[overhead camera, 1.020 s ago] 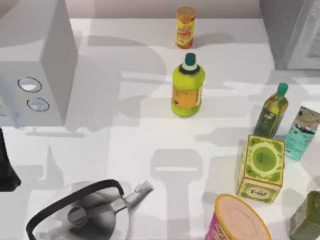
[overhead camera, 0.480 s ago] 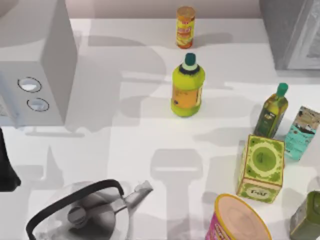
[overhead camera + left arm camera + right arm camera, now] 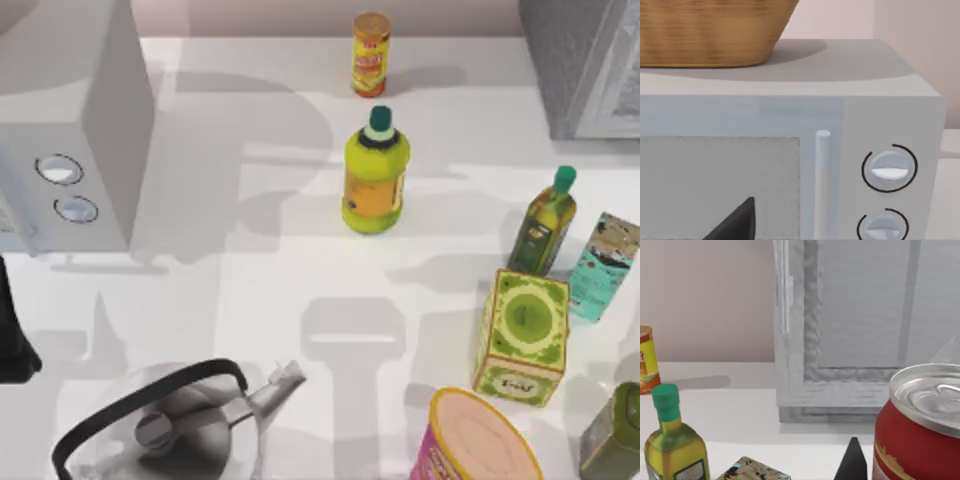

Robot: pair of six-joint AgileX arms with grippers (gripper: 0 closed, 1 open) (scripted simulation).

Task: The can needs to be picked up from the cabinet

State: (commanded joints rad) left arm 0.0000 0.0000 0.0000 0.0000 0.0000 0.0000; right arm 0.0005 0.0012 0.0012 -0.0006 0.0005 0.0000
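Note:
The can (image 3: pixel 920 430) is red with a silver lid and looms very close in the right wrist view, right beside a dark part of my right gripper (image 3: pixel 852 465). Whether the gripper holds it cannot be told. Behind it stands the grey cabinet (image 3: pixel 860 325) with its pale panelled door shut, also at the table's back right corner (image 3: pixel 585 60). My left arm (image 3: pixel 12 335) sits at the left edge, its gripper (image 3: pixel 735 222) facing the front of the microwave (image 3: pixel 790 150).
On the table stand an orange tube (image 3: pixel 370 55), a yellow-green bottle (image 3: pixel 375 175), an olive oil bottle (image 3: pixel 545 220), a teal box (image 3: pixel 605 265), a green box (image 3: pixel 522 335), a pink tin (image 3: pixel 480 440) and a kettle (image 3: pixel 180 425). A basket (image 3: pixel 710 30) sits on the microwave (image 3: pixel 70 130).
Shadows on the right side of the table have shifted slightly. None of the objects on the table has moved.

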